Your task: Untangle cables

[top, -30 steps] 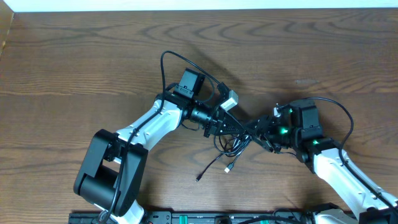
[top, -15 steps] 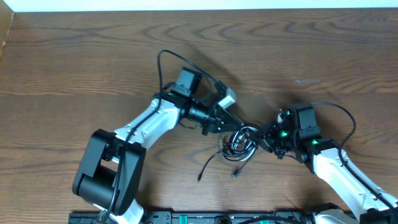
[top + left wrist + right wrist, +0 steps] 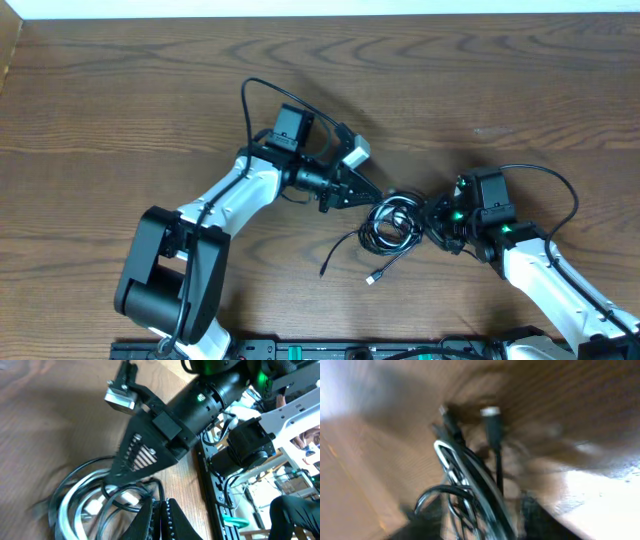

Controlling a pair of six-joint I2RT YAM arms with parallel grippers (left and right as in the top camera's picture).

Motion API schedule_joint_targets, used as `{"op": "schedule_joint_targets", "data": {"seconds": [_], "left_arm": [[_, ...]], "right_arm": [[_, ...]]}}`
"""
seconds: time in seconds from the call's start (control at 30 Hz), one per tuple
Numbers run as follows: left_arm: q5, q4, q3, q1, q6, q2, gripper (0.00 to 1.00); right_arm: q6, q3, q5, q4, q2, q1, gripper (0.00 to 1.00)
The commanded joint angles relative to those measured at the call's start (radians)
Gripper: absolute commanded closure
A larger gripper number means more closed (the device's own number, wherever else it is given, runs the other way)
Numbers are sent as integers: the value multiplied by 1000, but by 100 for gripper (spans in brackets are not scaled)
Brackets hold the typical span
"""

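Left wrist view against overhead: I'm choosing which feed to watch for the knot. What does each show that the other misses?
Left wrist only: the left gripper shut, close up, and the right gripper's ribbed pad. Overhead only: the black cable trailing out of the coil, and a plug end lying beside it. Both: the black cable and white cable coiled together.

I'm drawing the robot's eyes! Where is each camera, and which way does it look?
Overhead: above the table, looking straight down at left hand, right hand and cables.
Left wrist: behind the left hand, facing the cables and right hand; own fingers at the bottom.
Right wrist: behind the right hand, blurry, close on the cables; own hand hardly shows.
All share the cables.
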Motion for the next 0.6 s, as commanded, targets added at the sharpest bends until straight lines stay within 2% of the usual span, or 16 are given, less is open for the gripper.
{"op": "schedule_joint_targets", "data": {"seconds": [0.0, 0.13, 0.47, 0.57], "left_arm": [[-67, 1, 3, -26, 13, -16, 92], [-105, 1, 3, -36, 13, -16, 92], [-121, 5, 3, -36, 8, -16, 92], [-223, 29, 3, -37, -81, -16, 92]], "right_arm": [[-63, -7, 23, 3, 2, 3, 26], [-167, 1, 23, -20, 0, -5, 23], [-335, 167, 24, -287, 0, -65, 20], [-335, 172, 43, -311, 0, -77, 21]]}}
